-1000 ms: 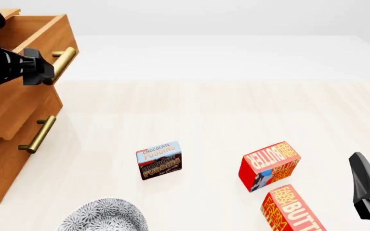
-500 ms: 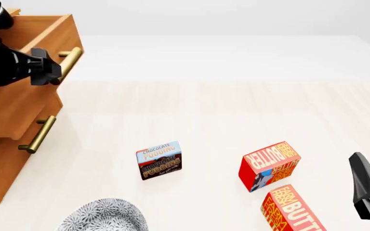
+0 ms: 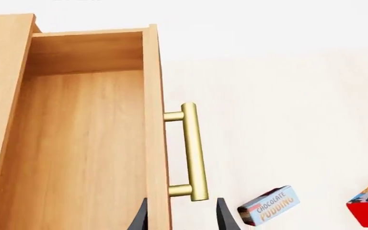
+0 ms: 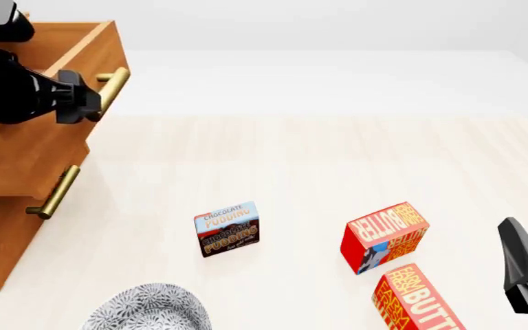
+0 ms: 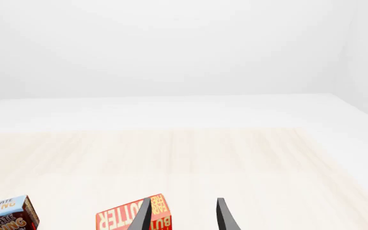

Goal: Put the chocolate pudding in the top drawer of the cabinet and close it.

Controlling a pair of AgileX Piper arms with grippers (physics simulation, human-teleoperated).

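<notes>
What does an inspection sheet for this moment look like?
Surface: pale wood-grain table, white beyond.
Job's things: chocolate pudding on the table, apart from the cabinet; top drawer pulled out, nothing seen inside.
Clutter: two red butter boxes; patterned bowl at near edge.
End effectors: left end effector open, straddling the drawer front beside the brass handle; right end effector open, holding nothing.
Cables: nothing seen.
Surroundings: plain white backdrop.
</notes>
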